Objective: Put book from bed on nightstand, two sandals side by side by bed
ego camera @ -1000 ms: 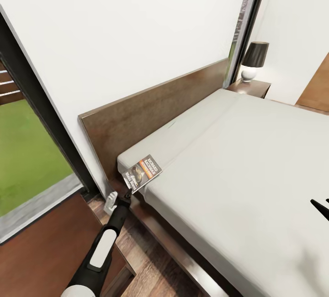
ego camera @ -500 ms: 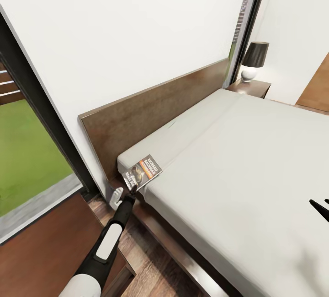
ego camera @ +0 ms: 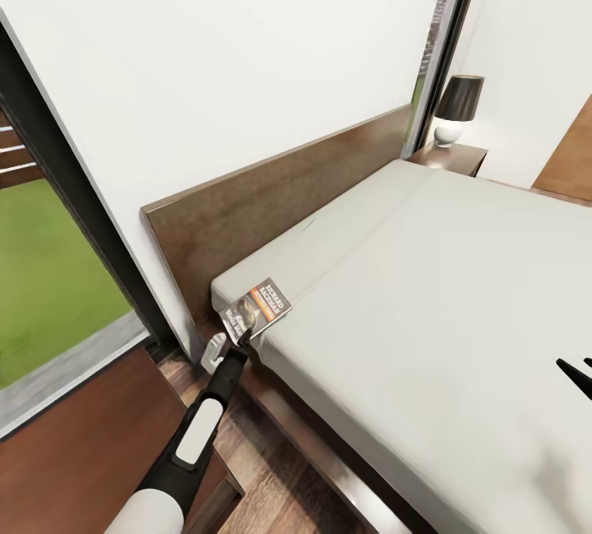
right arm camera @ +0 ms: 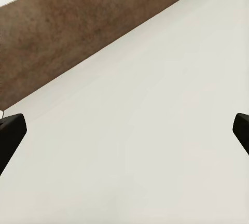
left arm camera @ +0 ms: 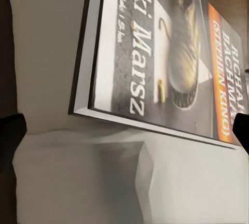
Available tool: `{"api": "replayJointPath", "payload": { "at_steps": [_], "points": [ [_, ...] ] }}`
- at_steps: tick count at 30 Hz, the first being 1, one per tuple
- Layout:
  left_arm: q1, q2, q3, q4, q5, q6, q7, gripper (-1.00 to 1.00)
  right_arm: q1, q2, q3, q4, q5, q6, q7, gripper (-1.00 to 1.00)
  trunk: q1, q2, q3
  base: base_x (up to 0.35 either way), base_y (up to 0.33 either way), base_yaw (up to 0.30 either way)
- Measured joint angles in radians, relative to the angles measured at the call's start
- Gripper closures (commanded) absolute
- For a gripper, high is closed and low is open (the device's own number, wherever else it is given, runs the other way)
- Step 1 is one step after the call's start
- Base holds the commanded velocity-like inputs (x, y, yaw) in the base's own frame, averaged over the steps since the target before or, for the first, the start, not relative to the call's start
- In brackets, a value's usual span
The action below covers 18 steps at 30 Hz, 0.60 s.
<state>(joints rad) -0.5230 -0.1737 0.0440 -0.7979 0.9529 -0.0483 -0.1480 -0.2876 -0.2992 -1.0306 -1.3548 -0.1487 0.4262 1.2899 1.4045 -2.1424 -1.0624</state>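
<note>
- Book (ego camera: 256, 312): flat on the near head corner of the bed (ego camera: 460, 287), close beside the headboard (ego camera: 271, 205) (lettering "RICHARD BACHMAN" legible in the left wrist view).
- Left hand (ego camera: 228, 346): fingers parted, at the book's lower edge, not gripping.
- Right hand (ego camera: 575, 373): fingers spread wide, hovering over bare mattress.
- Nightstand (ego camera: 448, 157): far side of bed, carrying a lamp (ego camera: 456, 109).
</note>
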Motion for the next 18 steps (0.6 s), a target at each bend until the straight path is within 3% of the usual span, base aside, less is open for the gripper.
{"api": "replayJointPath", "payload": {
  "at_steps": [18],
  "points": [
    [-0.007,0.0,-0.005,-0.007,0.0,-0.004,-0.002,-1.0,0.0,0.003,0.002,0.0,0.0,0.0,0.0,-1.0,0.0,0.0,0.0,0.0,0.0,0.0]
  ]
}}
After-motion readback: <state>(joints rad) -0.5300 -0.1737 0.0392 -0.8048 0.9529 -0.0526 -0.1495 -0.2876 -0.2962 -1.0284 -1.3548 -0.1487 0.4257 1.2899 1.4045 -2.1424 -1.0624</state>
